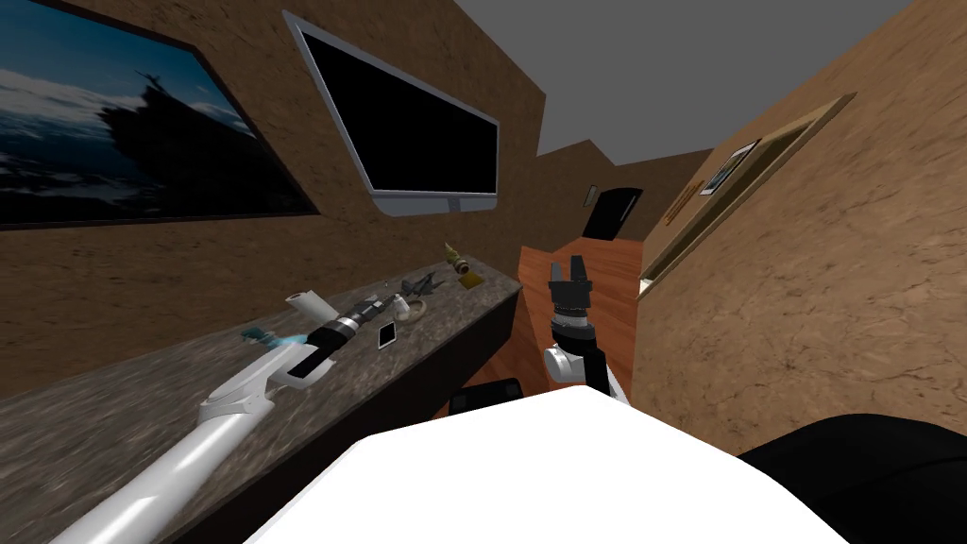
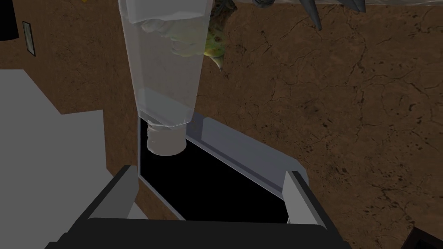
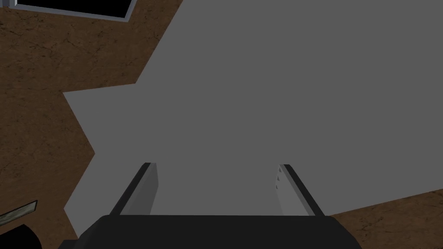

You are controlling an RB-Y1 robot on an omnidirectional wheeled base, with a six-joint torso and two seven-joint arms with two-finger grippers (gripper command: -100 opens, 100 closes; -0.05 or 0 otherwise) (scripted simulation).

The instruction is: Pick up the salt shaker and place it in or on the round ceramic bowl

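The left arm is stretched out over a dark, speckled worktop (image 1: 113, 416) that runs along a brown wall. The left tool (image 2: 211, 170) is open, with its two fingers held wide and nothing between them. The salt shaker (image 2: 166, 73) is seen just ahead of the fingertips. It is closer to one finger than to the other, and it is not touched by either. Its body is clear, and it has a pale cap (image 2: 164, 140). Something yellow-green (image 2: 215, 45) can be seen right behind it.

A pale round bowl (image 1: 417, 313) is seen on the worktop just beside the end of the left arm. A small black card (image 1: 387, 334) lies near the bowl, at the side closer to the robot. A white roll (image 1: 308, 304) lies beside the arm, on the wall side. Farther along the worktop, a dark spiky figure (image 1: 420, 283) and a small brown box (image 1: 469, 279) are found. A big black screen (image 1: 415, 132) with a grey frame is hung on the wall above.

The right arm is held up past the end of the worktop. The right tool (image 3: 216, 164) is open too, and nothing is held in it.
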